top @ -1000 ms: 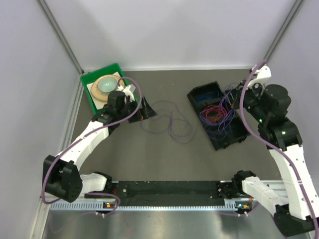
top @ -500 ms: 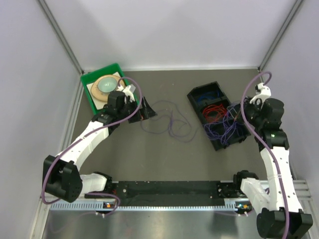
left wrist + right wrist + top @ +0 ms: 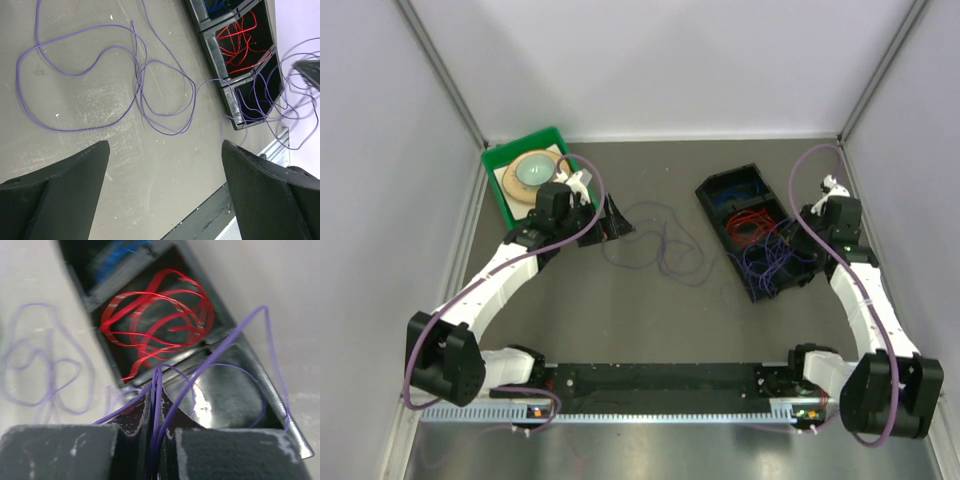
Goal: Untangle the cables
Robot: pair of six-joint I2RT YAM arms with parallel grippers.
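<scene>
Apparently the step in hand is the lowering of purple strands into the near compartment of a box, and it takes place on the dark grey table (image 3: 620,330), around the black plastic box with three compartments (image 3: 708,203) that lies at an angle on its right half. The right gripper (image 3: 157,432) hangs just beside the near end of this box; its jaws are pressed together and pinch several strands of the thin purple cables (image 3: 156,390), which rise to it from the nearest compartment. The left gripper (image 3: 165,165) hovers over the left half with jaws spread fully and holds nothing; below it more purple cable lies in loose crossing loops on the table, and one strand runs from them to the box. I judge that the next move calls for the right gripper to open, so that the pinched strands drop into the near compartment. As for containers, the box has thin blue cables (image 3: 117,257) in its far compartment, curled red cables (image 3: 150,347) in the middle one and purple ones in the near one, some hanging over the wall. The smaller green plastic tray (image 3: 492,180) at the far left holds a pale round bowl (image 3: 533,170) on a wooden disc (image 3: 515,182), well apart from all cables.
</scene>
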